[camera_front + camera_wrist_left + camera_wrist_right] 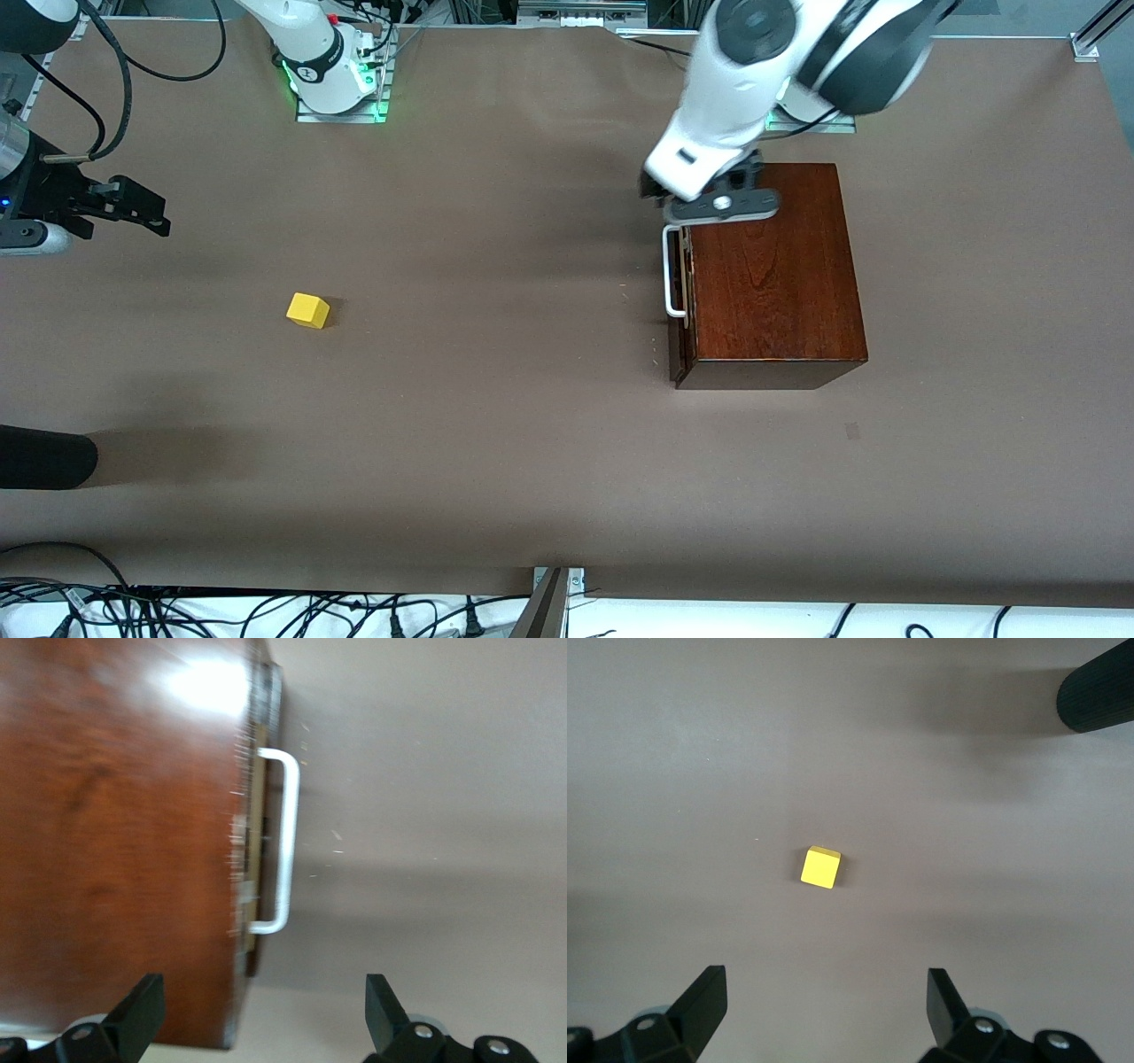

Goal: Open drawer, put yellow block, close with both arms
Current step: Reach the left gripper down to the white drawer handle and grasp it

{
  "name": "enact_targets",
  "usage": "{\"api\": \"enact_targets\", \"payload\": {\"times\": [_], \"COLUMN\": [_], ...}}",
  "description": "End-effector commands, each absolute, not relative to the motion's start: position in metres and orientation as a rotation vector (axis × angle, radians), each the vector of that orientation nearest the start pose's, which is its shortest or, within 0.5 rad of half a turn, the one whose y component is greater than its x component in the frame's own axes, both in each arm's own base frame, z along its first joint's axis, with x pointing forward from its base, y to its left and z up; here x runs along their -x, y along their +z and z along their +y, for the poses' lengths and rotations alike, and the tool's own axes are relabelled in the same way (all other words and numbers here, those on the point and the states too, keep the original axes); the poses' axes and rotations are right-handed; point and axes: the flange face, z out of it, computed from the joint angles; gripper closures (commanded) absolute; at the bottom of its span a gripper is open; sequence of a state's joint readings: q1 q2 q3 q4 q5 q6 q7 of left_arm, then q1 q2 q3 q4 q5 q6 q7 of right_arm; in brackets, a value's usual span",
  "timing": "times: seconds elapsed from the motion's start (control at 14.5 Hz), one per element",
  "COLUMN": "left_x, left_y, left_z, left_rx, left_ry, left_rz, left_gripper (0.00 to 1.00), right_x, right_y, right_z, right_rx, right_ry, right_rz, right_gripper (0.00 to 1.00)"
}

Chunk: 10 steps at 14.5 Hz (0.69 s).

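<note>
The dark mahogany box (775, 275) stands toward the left arm's end of the table. Its drawer (683, 301) sits nearly flush in the box, with a white bar handle (672, 270) facing the table's middle. My left gripper (660, 193) hangs over the box's corner by the drawer front, farthest from the front camera. In the left wrist view it is open (264, 1010), straddling that corner, with the handle (285, 842) ahead. The yellow block (307, 310) lies on the table toward the right arm's end. My right gripper (146, 211) is open and empty in the air, with the block (820, 867) ahead of it (827, 1005).
A black cylindrical object (44, 456) pokes in at the table's edge by the right arm's end, nearer to the front camera than the block. Brown paper (496, 425) covers the table. Cables (266, 611) lie along the front edge.
</note>
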State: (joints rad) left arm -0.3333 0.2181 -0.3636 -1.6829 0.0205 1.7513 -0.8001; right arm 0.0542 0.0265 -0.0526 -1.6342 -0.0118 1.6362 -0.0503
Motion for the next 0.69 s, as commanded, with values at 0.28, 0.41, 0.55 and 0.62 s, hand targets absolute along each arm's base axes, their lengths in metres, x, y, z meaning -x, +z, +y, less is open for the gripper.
{"api": "enact_targets", "payload": {"times": [0.28, 0.41, 0.55, 0.62], "left_x": [-0.470, -0.476, -0.479, -0.477], "left_y": [0.371, 0.359, 0.347, 0.340], "left_z": [-0.433, -0.432, -0.434, -0.438], "left_rx": [2.948, 2.944, 2.936, 2.927], "left_ry": [0.129, 0.121, 0.107, 0.084], "left_rz": [-0.106, -0.104, -0.085, -0.055], "left_gripper": [0.00, 0.00, 0.00, 0.00], "right_x": [-0.563, -0.562, -0.559, -0.558], "right_y": [0.587, 0.588, 0.588, 0.588], "right_z": [0.000, 0.000, 0.000, 0.002], "right_rx": [3.160, 3.158, 3.153, 3.153], "right_ry": [0.013, 0.013, 0.020, 0.025], "right_rz": [-0.102, -0.102, -0.101, -0.106], "right_gripper": [0.00, 0.00, 0.00, 0.00]}}
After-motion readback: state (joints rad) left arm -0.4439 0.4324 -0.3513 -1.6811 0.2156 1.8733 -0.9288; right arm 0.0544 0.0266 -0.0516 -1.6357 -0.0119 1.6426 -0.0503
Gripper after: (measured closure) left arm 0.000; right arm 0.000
